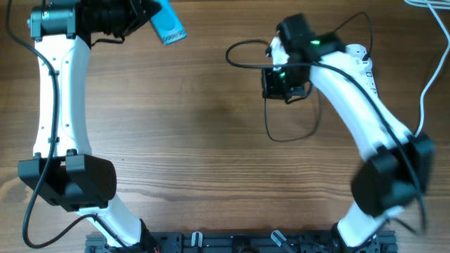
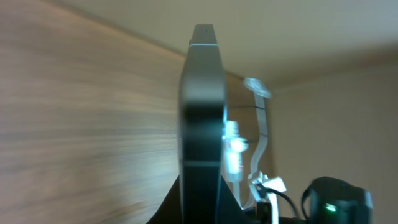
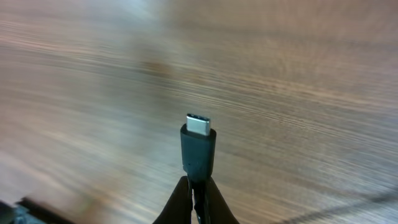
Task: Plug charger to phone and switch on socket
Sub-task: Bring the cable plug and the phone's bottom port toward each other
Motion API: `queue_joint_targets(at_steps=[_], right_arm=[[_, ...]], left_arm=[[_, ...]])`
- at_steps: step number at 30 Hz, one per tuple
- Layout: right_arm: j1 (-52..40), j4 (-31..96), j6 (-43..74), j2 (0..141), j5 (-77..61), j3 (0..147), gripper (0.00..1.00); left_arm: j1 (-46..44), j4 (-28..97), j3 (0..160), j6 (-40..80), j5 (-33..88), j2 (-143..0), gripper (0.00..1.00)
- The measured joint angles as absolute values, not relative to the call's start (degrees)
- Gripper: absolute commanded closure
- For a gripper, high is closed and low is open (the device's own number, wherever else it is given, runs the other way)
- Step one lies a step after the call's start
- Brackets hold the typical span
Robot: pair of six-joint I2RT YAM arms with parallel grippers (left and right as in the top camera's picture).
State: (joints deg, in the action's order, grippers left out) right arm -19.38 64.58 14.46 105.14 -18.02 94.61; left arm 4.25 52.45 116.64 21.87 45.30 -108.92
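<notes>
Two things are in hand and neither job looks finished to me. Up at about eleven o'clock on the table point(image 1: 197, 140), the left gripper point(image 1: 146, 20) is clamped on the phone point(image 1: 167, 24), which is lifted and seen edge-on from the left wrist. Over at one o'clock, the right gripper point(image 3: 196, 198) pinches the charger point(image 3: 199, 149) just behind its metal tip, which points out over bare wood while its black cable trails in loops beneath. Plug and phone are well apart, so the plugging-in is not yet done. I cannot make out the socket's switch, which may be hidden under the right arm. Part of a white power strip and a thick white cord point(image 1: 424, 88) show at two o'clock.
</notes>
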Motion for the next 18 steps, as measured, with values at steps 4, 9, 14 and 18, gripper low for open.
queue_joint_targets(at_steps=[4, 9, 14, 18], right_arm=[[-21.30, 63.90, 13.41, 94.24, -18.44, 94.65, 0.96], [-26.37, 63.44, 13.10, 90.43, -18.63, 94.65, 0.96], [-28.64, 64.84, 11.86, 90.41, -18.65, 94.63, 0.96], [-29.15, 65.78, 11.64, 90.41, -20.08, 94.63, 0.96]], left_arm=[[4.16, 48.75, 116.64, 21.89, 56.97, -108.92, 0.96], [1.41, 48.38, 116.62, 18.83, 65.21, -108.92, 0.96], [-4.25, 51.96, 116.64, 10.70, 65.17, -108.92, 0.96], [-7.81, 54.48, 116.62, 4.82, 62.74, -108.92, 0.96]])
